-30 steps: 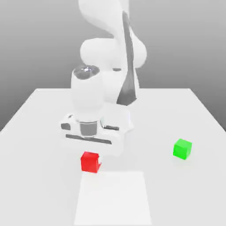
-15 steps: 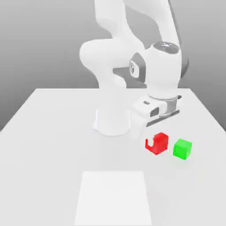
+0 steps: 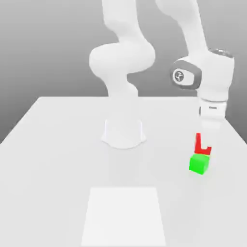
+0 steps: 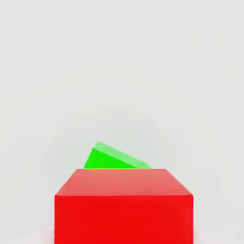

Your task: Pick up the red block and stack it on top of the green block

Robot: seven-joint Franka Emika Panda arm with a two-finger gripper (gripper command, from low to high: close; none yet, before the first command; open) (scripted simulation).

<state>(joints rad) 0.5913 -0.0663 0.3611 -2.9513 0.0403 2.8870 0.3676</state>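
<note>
Glossy red block [image 3: 206,150] sits clenched in the claw [image 3: 206,142] just above the plain-faced green block [image 3: 198,164], which rests on the smooth white worktop [image 3: 58,164], the rounded arm [image 3: 214,77] bent downward.

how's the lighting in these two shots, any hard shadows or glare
Exterior view: bright and even, the pale arm nearly washed out, no hard shadows on the white table, backdrop grey and darker toward the table's far edge; hand view: red block evenly lit, its top a duller red, green block with a paler top, no glare spots.
</note>
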